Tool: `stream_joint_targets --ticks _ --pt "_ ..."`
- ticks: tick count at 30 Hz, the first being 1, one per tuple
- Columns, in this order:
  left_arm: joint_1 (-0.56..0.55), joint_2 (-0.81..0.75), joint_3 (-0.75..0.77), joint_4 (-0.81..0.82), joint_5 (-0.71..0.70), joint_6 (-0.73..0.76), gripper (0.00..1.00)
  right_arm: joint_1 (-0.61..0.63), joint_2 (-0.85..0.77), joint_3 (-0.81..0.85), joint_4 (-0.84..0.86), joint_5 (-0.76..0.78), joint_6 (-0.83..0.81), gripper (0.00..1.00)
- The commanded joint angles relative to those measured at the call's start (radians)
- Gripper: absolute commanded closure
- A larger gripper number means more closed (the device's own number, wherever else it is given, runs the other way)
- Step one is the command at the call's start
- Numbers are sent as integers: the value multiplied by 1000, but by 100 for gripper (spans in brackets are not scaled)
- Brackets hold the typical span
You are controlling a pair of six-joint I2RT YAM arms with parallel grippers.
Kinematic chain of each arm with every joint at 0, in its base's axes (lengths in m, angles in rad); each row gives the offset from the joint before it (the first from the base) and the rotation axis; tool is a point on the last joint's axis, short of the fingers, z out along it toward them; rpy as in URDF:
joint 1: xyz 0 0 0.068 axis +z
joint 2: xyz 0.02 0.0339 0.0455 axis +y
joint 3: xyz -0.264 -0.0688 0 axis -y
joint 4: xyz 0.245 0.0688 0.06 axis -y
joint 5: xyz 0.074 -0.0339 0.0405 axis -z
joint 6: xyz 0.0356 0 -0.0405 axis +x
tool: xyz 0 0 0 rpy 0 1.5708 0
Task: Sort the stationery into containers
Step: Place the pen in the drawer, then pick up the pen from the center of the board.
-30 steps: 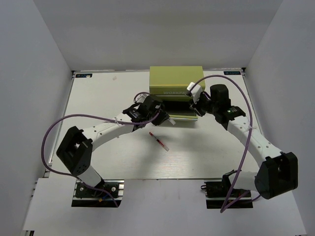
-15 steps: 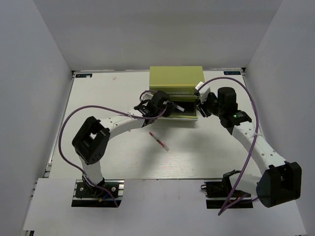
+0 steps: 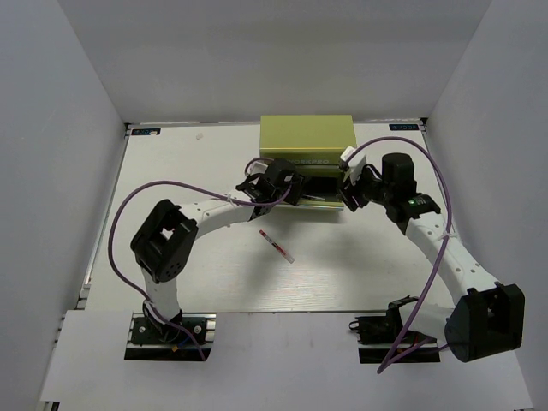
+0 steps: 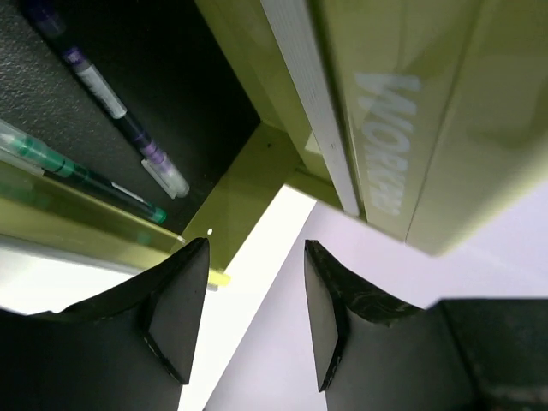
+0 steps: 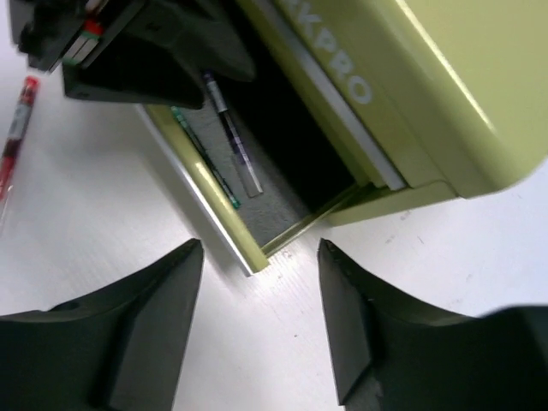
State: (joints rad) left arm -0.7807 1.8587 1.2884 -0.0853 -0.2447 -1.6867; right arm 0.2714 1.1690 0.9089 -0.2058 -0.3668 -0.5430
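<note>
The yellow-green chest [image 3: 307, 139] stands at the back middle with its lower drawer [image 3: 318, 200] pulled open. In the left wrist view a dark purple pen [image 4: 120, 120] and a green pen [image 4: 81, 175] lie on the drawer's dark floor; both also show in the right wrist view, the purple pen [image 5: 232, 137] and the green pen [image 5: 204, 156]. A red-pink pen [image 3: 276, 244] lies on the table in front of the chest. No light blue pen shows. My left gripper [image 3: 291, 187] [image 4: 255, 282] is open and empty over the drawer's left end. My right gripper [image 3: 347, 193] [image 5: 259, 291] is open and empty by the drawer's right front corner.
White walls enclose the white table [image 3: 188, 257] on three sides. The chest's upper drawer front with embossed lettering [image 4: 385, 171] hangs just over my left fingers. The left arm's purple cable [image 3: 128, 214] loops over the table's left half.
My left gripper moved level, slightly further toward the open drawer. The pale-tipped pen that stuck out of it earlier is no longer in its jaws. My right gripper drew back slightly right.
</note>
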Motion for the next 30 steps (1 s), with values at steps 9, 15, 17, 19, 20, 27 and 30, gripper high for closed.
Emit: stream_joint_targets --ticks 9,15,17,19,20,27,30 --pt "-15 -334 -150 -85 102 425 39 6 78 93 -331 -366 -247 52" --pt "-6 -705 -409 -345 -28 519 28 121 202 122 -397 -330 -244 59" --pt "-6 -801 -467 -410 -59 519 22 212 244 125 -383 -287 -226 59" --pt "-6 -936 -547 -444 -96 503 20 300 277 111 -335 -238 -161 59" --pt "-6 -1014 -593 -458 -108 493 19 320 285 91 -284 -221 -87 55" --pt "-6 -1142 -664 -540 -119 455 15 476 454 130 -110 33 118 51" --pt "-6 -1119 -646 -586 -119 455 15 523 498 136 -41 120 179 41"
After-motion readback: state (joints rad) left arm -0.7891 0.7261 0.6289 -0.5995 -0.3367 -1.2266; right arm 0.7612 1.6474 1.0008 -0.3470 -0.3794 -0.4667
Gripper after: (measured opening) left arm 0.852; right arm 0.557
